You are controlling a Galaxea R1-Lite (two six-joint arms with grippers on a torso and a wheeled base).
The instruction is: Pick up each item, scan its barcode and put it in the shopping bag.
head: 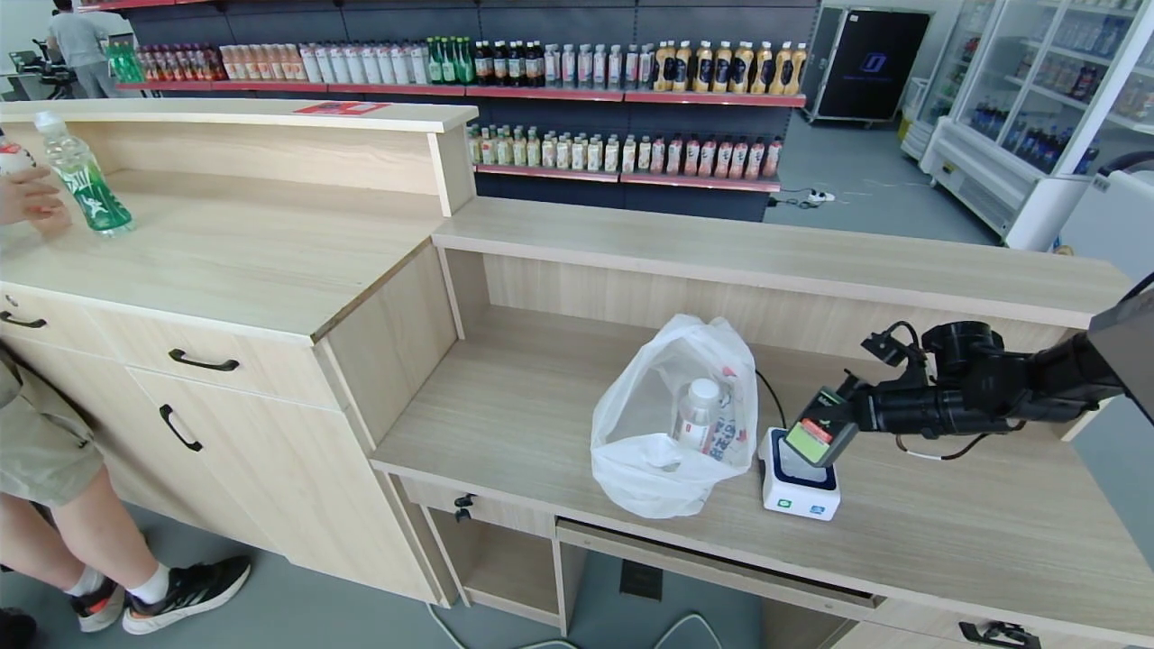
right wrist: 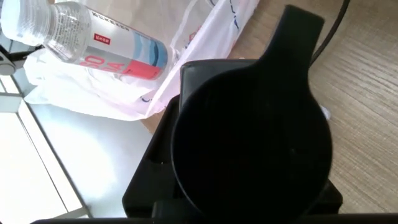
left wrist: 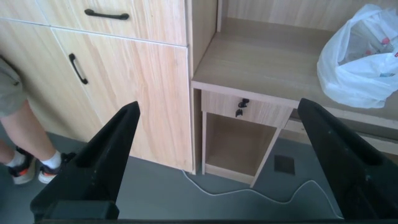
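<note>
A pale wood checkout counter (head: 947, 532) runs across a shop, with a grey floor in front of it. Nearest, the left gripper (left wrist: 219, 104) hangs low before the counter's cupboard doors, above the floor, and its two black fingers (left wrist: 106, 155) are spread wide with nothing between them. On the lower desk stands the white plastic shopping bag (head: 649, 433), its mouth gaping, and inside it a clear bottle (head: 699, 415) with a white cap and a red and blue label leans against the bag's side. Just beside the bag, on the robot's right, sits a small white scanner (head: 798, 491), and a black cable (head: 771, 392) curves away behind it. The right gripper (head: 822, 431) reaches in from the right and is clamped on a small pack (head: 809, 442) with a green and red face, held tilted just above the scanner's top; whether the pack touches the scanner I cannot tell. Farther off to the left, on the raised part of the counter (head: 225, 261), a green bottle (head: 86, 176) stands slightly tilted with a person's hand (head: 32, 203) against its lower side. Behind the counter, red-edged shelves (head: 541, 90) carry rows of drink bottles, and glass-door fridges (head: 1037, 90) line the right wall.
</note>
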